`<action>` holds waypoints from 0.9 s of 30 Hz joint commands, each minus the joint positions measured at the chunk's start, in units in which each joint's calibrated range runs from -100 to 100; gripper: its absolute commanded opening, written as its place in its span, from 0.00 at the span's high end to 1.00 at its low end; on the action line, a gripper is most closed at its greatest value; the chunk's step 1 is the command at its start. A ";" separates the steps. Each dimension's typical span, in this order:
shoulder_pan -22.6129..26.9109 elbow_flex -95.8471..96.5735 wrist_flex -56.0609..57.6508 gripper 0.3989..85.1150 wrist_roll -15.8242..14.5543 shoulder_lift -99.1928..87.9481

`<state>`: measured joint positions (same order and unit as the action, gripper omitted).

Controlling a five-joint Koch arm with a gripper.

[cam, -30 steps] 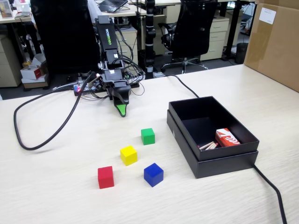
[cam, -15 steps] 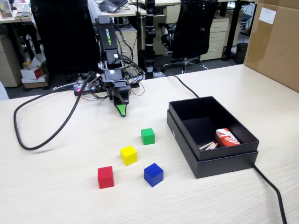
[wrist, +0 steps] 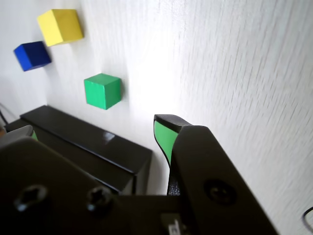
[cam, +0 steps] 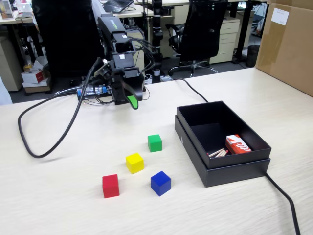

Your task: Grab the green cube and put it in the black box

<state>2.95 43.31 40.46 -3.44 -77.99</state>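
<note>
In the fixed view, the arm (cam: 117, 54) is seen at the far left of the table (cam: 58, 205), with its gripper (cam: 133, 102) raised clear of the surface and pointed down toward the near side; nothing is held in it. Whether the jaws are parted or closed cannot be told: only one green-tipped finger (wrist: 165, 138) is shown plainly in the wrist view, with a second tip barely visible at the left edge, and the two are lined up in the fixed view. The green cube (cam: 155, 142) is found resting on the table, nearer than the gripper and slightly to its right, well apart from it and untouched. The same cube (wrist: 102, 90) is seen in the wrist view ahead of the finger, near the rim of the black box (wrist: 88, 142). In the fixed view the black box (cam: 220, 164) is placed to the right of the green cube, with a red-and-white packet (cam: 237, 145) and some thin sticks (cam: 217, 152) lying in its near corner. A yellow cube (cam: 134, 162) is set just nearer and left of the green one, a blue cube (cam: 160, 183) nearer still, and a red cube (cam: 110, 185) to the left of the blue. A thick black cable (cam: 44, 142) is looped across the table's left side.
</note>
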 commanded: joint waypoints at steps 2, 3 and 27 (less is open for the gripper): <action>0.39 -16.21 8.14 0.45 -2.39 15.97; 0.44 -20.10 9.52 0.45 -3.08 20.10; 1.90 -42.86 11.68 0.45 -7.18 68.07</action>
<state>4.52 4.61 52.15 -10.43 -9.51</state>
